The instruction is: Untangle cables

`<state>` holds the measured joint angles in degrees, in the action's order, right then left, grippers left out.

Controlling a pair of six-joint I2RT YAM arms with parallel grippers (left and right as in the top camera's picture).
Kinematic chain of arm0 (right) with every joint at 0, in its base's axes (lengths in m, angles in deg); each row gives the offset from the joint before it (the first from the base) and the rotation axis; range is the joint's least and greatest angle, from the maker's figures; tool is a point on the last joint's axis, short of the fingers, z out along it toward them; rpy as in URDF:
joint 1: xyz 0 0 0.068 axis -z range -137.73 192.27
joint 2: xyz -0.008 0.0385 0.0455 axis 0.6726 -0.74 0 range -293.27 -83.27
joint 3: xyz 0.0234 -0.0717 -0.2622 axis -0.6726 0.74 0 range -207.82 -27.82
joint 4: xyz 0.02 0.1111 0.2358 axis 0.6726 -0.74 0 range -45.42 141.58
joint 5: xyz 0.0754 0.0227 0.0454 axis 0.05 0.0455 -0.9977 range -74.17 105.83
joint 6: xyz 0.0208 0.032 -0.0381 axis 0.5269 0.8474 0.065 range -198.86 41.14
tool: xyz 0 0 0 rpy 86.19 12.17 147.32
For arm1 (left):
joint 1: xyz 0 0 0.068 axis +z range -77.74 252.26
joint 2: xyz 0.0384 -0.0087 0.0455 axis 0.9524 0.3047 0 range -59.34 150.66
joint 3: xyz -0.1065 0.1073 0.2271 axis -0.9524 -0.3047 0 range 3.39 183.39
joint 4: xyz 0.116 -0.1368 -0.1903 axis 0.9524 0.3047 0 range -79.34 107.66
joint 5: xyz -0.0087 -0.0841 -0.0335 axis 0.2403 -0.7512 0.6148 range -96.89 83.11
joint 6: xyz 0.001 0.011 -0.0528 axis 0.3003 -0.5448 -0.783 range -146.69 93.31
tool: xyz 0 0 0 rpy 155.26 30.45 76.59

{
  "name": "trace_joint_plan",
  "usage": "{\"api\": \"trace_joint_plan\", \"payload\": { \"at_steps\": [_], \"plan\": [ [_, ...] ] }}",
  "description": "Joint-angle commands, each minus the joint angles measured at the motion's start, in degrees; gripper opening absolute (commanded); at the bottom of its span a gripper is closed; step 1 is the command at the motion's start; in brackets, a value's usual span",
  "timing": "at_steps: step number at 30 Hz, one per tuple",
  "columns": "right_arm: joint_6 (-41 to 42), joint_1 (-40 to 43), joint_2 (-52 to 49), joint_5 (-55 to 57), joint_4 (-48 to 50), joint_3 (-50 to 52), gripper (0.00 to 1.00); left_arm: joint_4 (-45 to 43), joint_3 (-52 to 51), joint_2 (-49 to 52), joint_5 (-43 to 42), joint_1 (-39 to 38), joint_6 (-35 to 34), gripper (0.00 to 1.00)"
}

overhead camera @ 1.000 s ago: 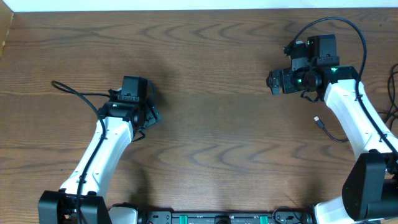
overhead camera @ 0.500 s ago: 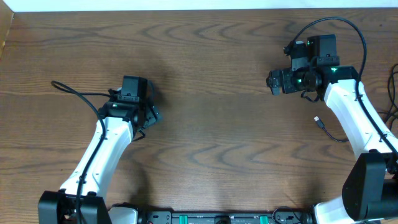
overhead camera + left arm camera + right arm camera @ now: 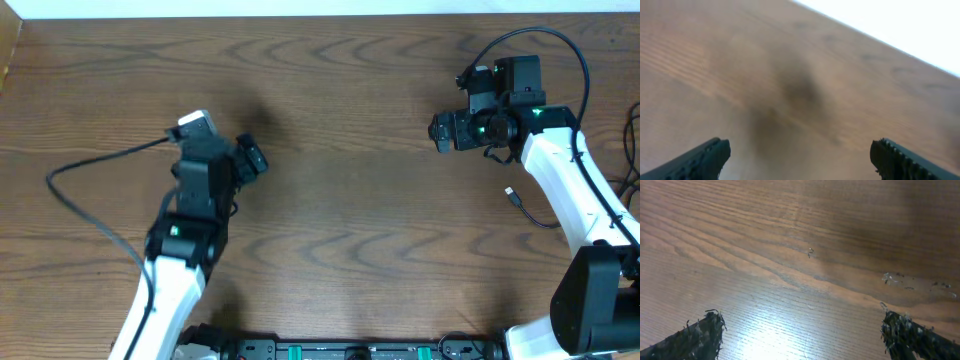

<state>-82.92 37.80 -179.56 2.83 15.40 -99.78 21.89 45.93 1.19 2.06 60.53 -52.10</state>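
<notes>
overhead only: black cable (image 3: 516, 200) | wrists: left end effector (image 3: 800, 152), right end effector (image 3: 802, 330) both wide open, empty, over table (image 3: 790, 255)

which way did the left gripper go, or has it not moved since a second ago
Yes. In the overhead view the left gripper has shifted slightly toward the far edge of the table and turned.

You see a brown wood-grain counter (image 3: 350, 220) with a white strip (image 3: 300, 6) along its far edge. Small pale flecks (image 3: 897, 279) (right wrist view) dot the wood.
</notes>
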Motion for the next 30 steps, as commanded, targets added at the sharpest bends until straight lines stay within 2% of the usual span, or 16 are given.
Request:
{"api": "trace_joint_plan", "payload": {
  "at_steps": [1,7,10,16,20,21,25,30],
  "plan": [
    [-0.74,-0.24,0.28,0.44,-0.07,-0.66,0.99,-3.69,-3.78,-5.4,-0.44,-0.26,6.12,0.95],
    [-0.74,-0.24,0.28,0.44,-0.07,-0.66,0.99,-11.43,-11.45,-15.21,-3.58,-0.24,15.67,0.95],
    [-0.74,-0.24,0.28,0.44,-0.07,-0.66,0.99,-15.56,-16.72,-20.48,-3.58,-0.09,16.0,0.95],
    [-0.74,-0.24,0.28,0.44,-0.07,-0.66,0.99,-30.86,-31.45,-32.3,-3.56,0.24,16.22,0.95],
    [-0.74,-0.24,0.28,0.44,-0.07,-0.66,0.99,-38.01,-40.46,-39.98,-3.56,1.66,16.55,0.95],
    [-0.74,-0.24,0.28,0.44,-0.07,-0.66,0.99,-38.45,-42.58,-42.07,-3.58,2.1,16.68,0.95],
    [-0.74,-0.24,0.28,0.44,-0.07,-0.66,0.99,-29.16,-42.32,-47.36,-3.8,3.48,19.82,0.95],
    [-0.74,-0.24,0.28,0.44,-0.07,-0.66,0.99,-24.41,-42.32,-48.54,-3.8,4.74,24.15,0.95]
  ]
}}
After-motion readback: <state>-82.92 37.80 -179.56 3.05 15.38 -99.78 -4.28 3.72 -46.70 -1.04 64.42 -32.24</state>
